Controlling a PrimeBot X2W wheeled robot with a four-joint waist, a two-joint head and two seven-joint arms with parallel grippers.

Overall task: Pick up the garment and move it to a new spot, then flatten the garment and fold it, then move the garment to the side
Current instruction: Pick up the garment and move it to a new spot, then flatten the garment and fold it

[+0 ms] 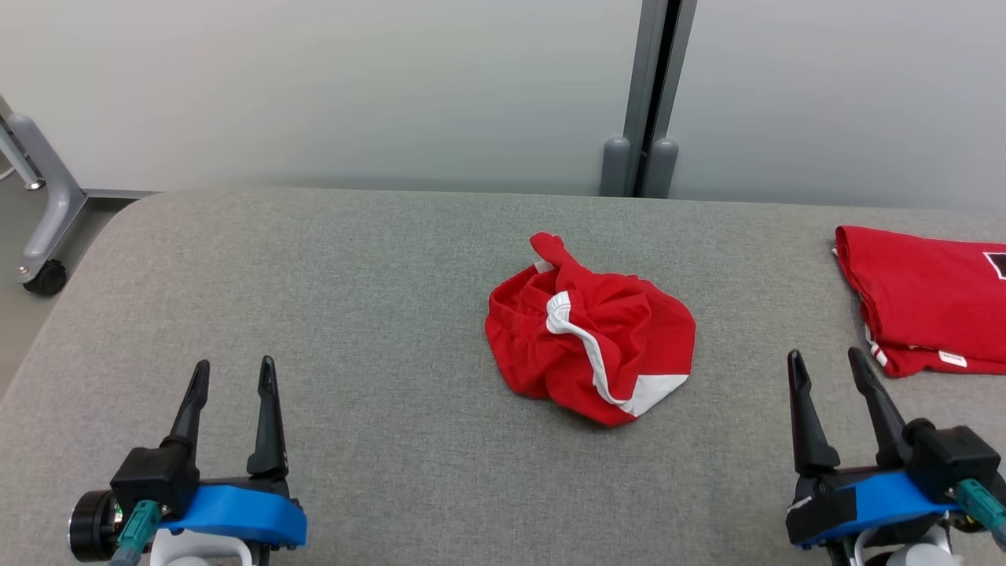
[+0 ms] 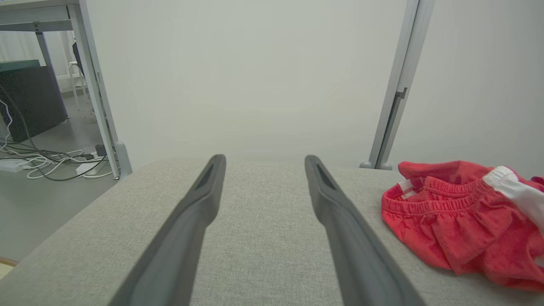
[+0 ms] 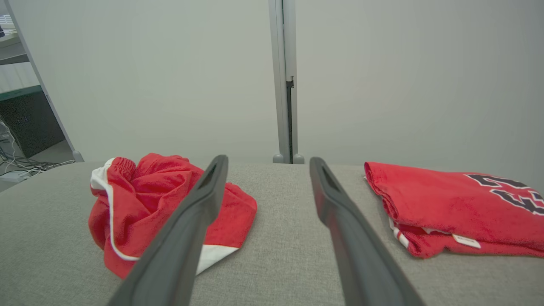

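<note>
The left gripper [image 1: 235,364] sits at 8 o'clock in the head view. Its two dark fingers [image 1: 268,417] are spread apart and point to 12. The right gripper [image 1: 824,354] sits at 4 o'clock, spread wide too. Both are empty.

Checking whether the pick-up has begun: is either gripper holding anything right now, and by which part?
Nothing is held. The left gripper and the right gripper both stand open and empty, apart from the crumpled red garment.
</note>
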